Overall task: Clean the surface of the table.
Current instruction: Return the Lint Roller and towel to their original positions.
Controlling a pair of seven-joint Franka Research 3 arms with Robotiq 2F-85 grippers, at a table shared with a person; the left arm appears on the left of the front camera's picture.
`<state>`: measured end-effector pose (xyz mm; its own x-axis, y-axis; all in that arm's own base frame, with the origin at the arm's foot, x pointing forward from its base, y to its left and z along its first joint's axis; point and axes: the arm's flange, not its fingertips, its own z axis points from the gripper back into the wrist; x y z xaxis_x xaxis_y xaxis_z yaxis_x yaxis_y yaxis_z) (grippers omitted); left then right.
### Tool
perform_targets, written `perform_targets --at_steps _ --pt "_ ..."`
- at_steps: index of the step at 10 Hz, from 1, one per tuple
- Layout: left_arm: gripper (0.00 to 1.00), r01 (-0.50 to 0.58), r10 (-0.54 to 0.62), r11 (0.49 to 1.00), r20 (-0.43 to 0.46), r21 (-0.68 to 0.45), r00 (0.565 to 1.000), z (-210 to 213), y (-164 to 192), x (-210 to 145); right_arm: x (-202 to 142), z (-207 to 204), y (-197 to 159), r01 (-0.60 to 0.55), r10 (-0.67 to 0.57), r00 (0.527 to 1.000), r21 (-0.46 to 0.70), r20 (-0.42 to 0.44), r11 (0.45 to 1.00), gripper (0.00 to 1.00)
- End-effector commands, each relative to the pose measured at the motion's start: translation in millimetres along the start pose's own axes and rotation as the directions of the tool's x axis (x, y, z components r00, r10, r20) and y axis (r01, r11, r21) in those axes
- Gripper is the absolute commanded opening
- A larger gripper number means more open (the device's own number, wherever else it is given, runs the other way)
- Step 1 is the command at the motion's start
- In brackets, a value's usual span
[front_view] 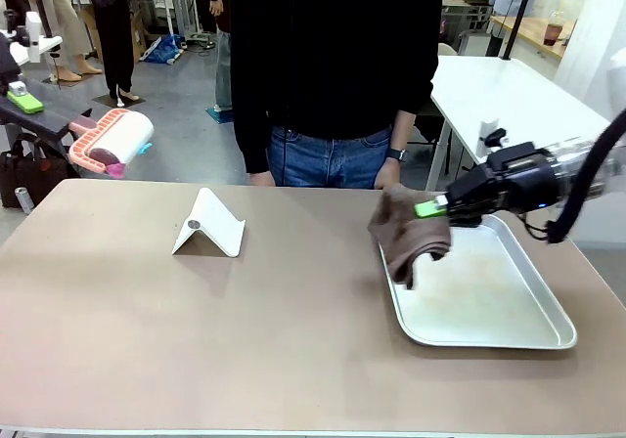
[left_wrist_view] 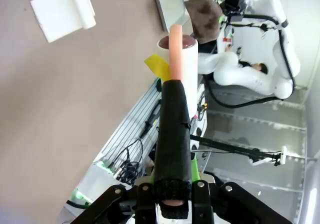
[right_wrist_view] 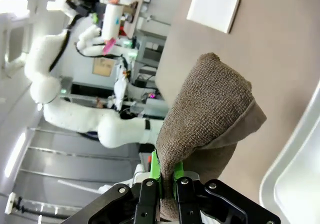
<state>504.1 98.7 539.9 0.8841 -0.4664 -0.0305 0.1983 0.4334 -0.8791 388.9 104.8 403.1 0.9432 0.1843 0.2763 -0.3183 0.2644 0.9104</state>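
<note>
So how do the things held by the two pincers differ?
The left pincer is shut on a rigid lint roller with a coral handle, held off the table's left end. The right pincer is shut on a limp brown cloth, draped above the silver metal tray. Both are lifted clear of the taupe table.

White folded stand (front_view: 209, 225), silver tray (front_view: 509, 328)

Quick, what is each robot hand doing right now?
Left gripper: shut on the lint roller.
Right gripper: shut on the brown cloth.
</note>
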Motion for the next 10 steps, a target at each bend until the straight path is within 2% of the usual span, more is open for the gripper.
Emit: perform_targets --at_steps 1,2,3,4,5,6,7,8,9,10 --pt "0.22 -0.001 -0.001 0.998 0.026 0.070 1.000 -26 -14 -3 -3 -27 -4 -0.082 0.084 0.990 -0.019 0.110 0.996 0.11" --pt "0.22 -0.010 0.008 0.997 0.037 0.071 0.999 -35 -16 -3 -4 -36 -7 -0.102 0.106 0.985 -0.039 0.139 0.994 0.11" --pt "0.22 -0.032 0.030 0.998 0.050 0.052 0.998 -42 -18 -3 -3 -34 -14 -0.112 0.122 0.970 -0.061 0.210 0.992 0.11" --pt "0.22 -0.091 0.091 0.995 -0.007 0.032 0.996 -43 -14 -5 1 -4 -16 -0.087 0.097 0.962 -0.051 0.257 0.995 0.11" --pt "0.22 0.002 -0.002 0.998 0.014 0.062 1.000 -27 -19 8 2 -29 -7 -0.065 0.070 0.990 -0.041 0.125 0.997 0.11" --pt "0.22 0.002 -0.002 0.998 0.014 0.062 1.000 -27 -19 8 2 -29 -7 -0.065 0.070 0.990 -0.041 0.125 0.997 0.11" --pt "0.22 -0.035 0.034 0.998 0.008 0.049 0.999 -36 -15 4 3 -17 -14 -0.064 0.073 0.981 -0.052 0.181 0.997 0.11" --pt "0.22 -0.110 0.100 0.990 0.115 0.083 0.988 -66 -28 9 9 -24 -18 -0.065 0.107 0.961 -0.165 0.256 0.984 0.11" --pt "0.22 -0.151 0.138 0.986 0.154 0.076 0.978 -86 -38 17 16 -37 -21 -0.103 0.137 0.948 -0.130 0.286 0.986 0.11" --pt "0.22 -0.180 0.159 0.978 0.187 0.102 0.969 -100 -43 20 21 -53 -22 -0.130 0.167 0.943 -0.143 0.289 0.981 0.11"
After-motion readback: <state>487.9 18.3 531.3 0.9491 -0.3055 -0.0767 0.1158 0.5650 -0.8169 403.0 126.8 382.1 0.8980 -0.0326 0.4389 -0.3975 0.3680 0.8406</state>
